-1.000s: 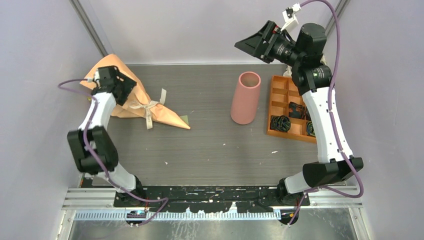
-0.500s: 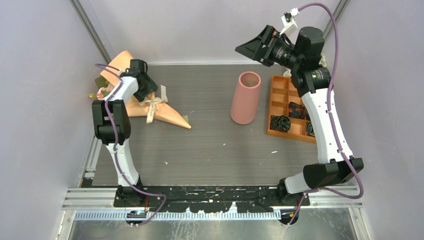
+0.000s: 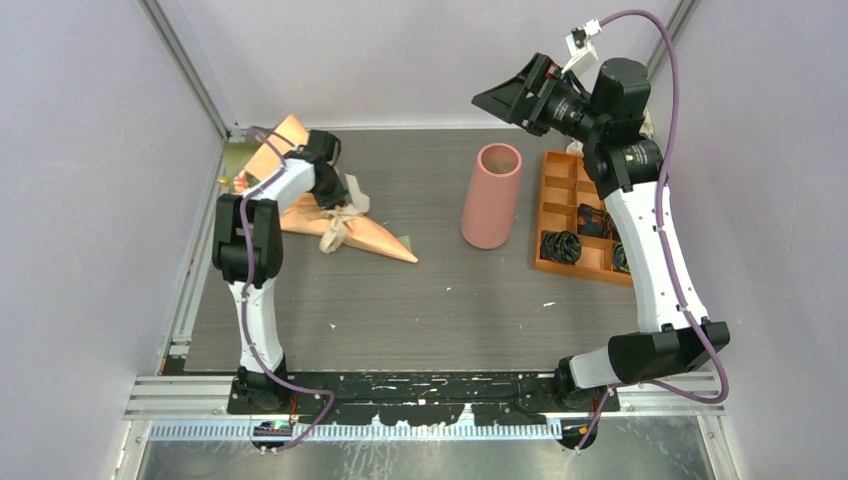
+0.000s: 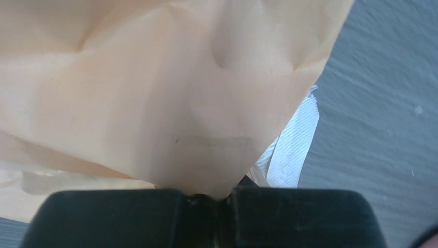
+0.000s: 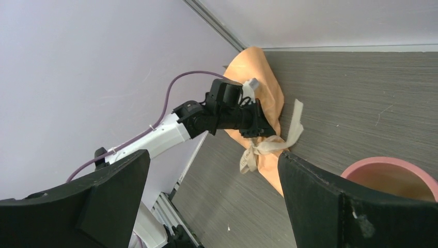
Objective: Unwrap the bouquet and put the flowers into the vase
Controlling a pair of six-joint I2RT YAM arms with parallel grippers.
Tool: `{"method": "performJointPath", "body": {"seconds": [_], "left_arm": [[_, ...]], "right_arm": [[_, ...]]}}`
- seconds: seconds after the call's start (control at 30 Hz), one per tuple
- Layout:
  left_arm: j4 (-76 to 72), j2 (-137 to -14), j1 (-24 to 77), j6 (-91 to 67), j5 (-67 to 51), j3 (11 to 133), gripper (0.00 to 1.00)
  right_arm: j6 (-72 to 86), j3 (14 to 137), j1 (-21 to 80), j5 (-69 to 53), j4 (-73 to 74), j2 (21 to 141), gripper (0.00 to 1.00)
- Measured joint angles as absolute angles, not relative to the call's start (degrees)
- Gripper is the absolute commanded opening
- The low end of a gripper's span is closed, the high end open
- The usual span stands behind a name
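Pinching a fold of the wrapping, the left gripper [image 4: 206, 199] has its two black fingers closed tight on the peach-tan paper of the cone-shaped bouquet [image 3: 375, 238], close to the knotted beige ribbon [image 3: 337, 222]. The bouquet lies flat on the dark grey table [image 3: 450, 300], well to the left of the tall salmon-pink cylindrical vase [image 3: 491, 195] in the overhead view. Its pointed tip is aimed roughly toward the vase and its wide mouth away from it.

The paper looks thin, light and soft. It creases and dimples under the pinch, but it gives enough of a handle to shift the bouquet. A loose end of the ribbon is probably the better place to take hold to undo the wrap. The stems inside likely want a gentle grip low down, away from the fragile blooms.

Only a hint of pink and green from the flowers [image 3: 240, 181] shows at the mouth; the rest is hidden.

The right gripper [image 3: 510, 95] hangs high above and just behind the vase, fingers spread wide and holding nothing. An orange compartment tray [image 3: 575, 215] sits just right of the vase.
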State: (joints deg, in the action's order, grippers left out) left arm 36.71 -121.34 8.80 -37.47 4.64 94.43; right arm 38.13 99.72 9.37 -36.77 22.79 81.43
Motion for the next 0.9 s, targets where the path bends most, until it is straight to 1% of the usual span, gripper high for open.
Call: {"method": "performJointPath", "body": {"seconds": [0.3,0.43,0.47,0.6,0.67,0.7,0.8,0.9], "left_arm": [[38.7,-121.2,22.9,-36.7,2.0,96.9,0.0],[39.4,-121.2,26.0,-35.2,1.3,97.0,0.0],[39.6,-121.2,26.2,-34.8,1.3,96.7,0.03],[38.6,-119.7,25.8,-32.3,1.3,92.5,0.29],[37.3,-116.6,25.5,-31.1,0.3,88.6,0.42],[37.0,-115.1,25.4,-30.6,-0.3,87.3,0.47],[36.6,-109.3,25.2,-30.2,-2.2,84.3,0.53],[35.9,-102.2,25.2,-29.6,-2.8,84.0,0.54]], "right_arm": [[38.7,99.1,9.4,-35.6,23.0,77.4,0.99],[38.6,99.1,9.7,-35.0,24.0,75.0,0.97],[38.4,99.1,9.8,-34.6,24.4,74.5,0.97],[35.7,99.5,14.7,-30.5,28.3,73.4,0.95],[34.1,99.6,18.2,-28.4,30.6,73.5,0.94],[33.7,99.6,19.4,-27.7,31.5,73.6,0.93],[31.7,99.6,24.4,-24.7,34.5,73.9,0.92],[29.7,98.7,29.2,-21.4,36.9,74.1,0.9]]}}
